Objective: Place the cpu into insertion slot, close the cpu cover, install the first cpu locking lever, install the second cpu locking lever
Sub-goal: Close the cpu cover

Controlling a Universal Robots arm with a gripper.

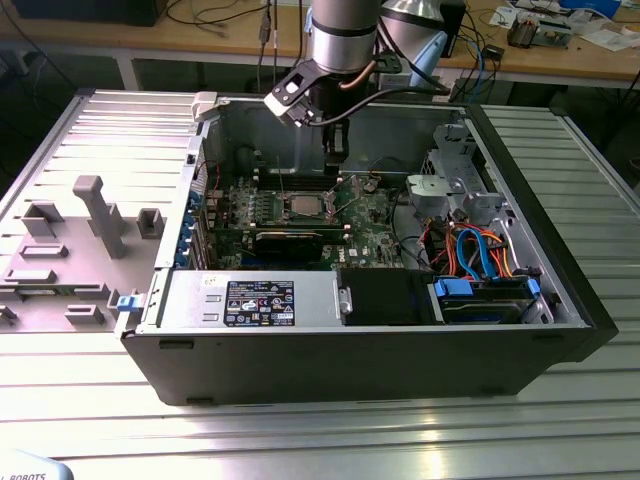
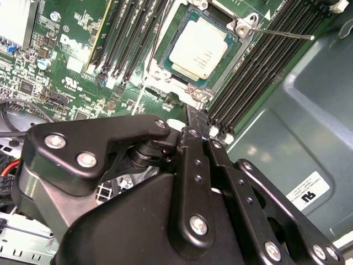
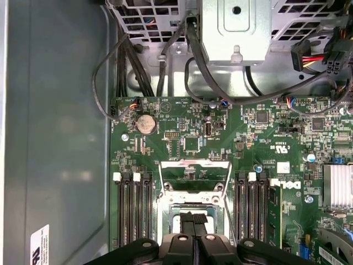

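An open computer case (image 1: 560, 300) lies on the table with the green board facing up. The cpu (image 2: 198, 48), a square chip with a silver top, sits in the insertion slot (image 2: 199, 91); the exterior view shows the cpu (image 1: 303, 205) at mid-board. The cpu cover (image 3: 193, 163) stands raised off the slot, its window open. A thin locking lever (image 2: 284, 35) sticks out free beside the slot. My gripper (image 1: 335, 165) hangs just above the slot's edge, its black fingers (image 3: 186, 221) pressed together and holding nothing. Both wrist views show it shut (image 2: 193, 113).
Long black memory slots (image 3: 132, 204) flank the socket on both sides. A black expansion card (image 1: 290, 238) lies in front of it. A drive cage (image 1: 450, 185) and orange and blue cables (image 1: 480, 250) fill the exterior view's right. A grey fixture plate (image 1: 90, 215) lies outside the case.
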